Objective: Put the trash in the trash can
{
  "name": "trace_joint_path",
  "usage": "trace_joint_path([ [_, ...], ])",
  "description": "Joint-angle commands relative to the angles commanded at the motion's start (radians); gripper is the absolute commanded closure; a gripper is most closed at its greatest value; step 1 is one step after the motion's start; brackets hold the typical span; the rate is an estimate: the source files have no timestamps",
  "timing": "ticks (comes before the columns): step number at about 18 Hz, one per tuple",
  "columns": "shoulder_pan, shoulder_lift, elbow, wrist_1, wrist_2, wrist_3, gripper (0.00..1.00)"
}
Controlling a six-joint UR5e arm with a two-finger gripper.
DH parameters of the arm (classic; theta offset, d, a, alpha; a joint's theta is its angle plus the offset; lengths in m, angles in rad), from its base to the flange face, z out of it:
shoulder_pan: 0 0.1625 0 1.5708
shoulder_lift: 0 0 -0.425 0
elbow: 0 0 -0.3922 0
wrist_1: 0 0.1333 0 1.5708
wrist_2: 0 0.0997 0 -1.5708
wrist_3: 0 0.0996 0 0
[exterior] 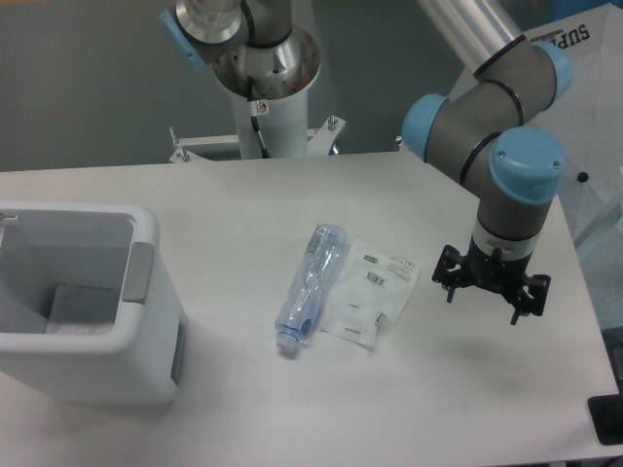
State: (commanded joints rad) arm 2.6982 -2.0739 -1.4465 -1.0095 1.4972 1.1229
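The white trash can (88,302) sits at the table's left front, well left of the clear bluish bottle (310,288) touching the labelled packet (370,292), both near the empty, wide-spread gripper (491,292)

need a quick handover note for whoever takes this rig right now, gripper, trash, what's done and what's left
Gripper: empty, hanging above the table to the right of the trash; the jaws are wide open.
Bottle: lying on its side mid-table.
Packet: flat on the table, right against the bottle's right side.
Trash can: at the left of the table, with no trash visible inside.
Done: nothing binned.
Left: pick up the bottle and packet and drop each in the trash can.
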Motion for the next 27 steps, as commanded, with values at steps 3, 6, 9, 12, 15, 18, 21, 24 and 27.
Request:
trace_joint_path([
  [3,0.002,0.002,-0.015,0.005,-0.002,0.000,0.00],
  [6,-0.001,0.002,-0.046,0.028,-0.002,-0.044,0.00],
  [9,-0.006,0.002,-0.074,0.055,0.000,-0.048,0.00],
  [12,-0.015,0.006,-0.098,0.055,-0.003,-0.052,0.00],
  [15,-0.043,0.014,-0.143,0.055,-0.011,-0.060,0.00],
  [18,-0.080,0.011,-0.149,0.052,-0.040,-0.112,0.00],
  [21,-0.101,0.005,-0.163,0.054,-0.041,-0.121,0.00],
  [24,-0.118,-0.002,-0.167,0.049,-0.041,-0.124,0.00],
  [27,-0.136,-0.032,-0.172,0.054,-0.037,-0.156,0.00],
])
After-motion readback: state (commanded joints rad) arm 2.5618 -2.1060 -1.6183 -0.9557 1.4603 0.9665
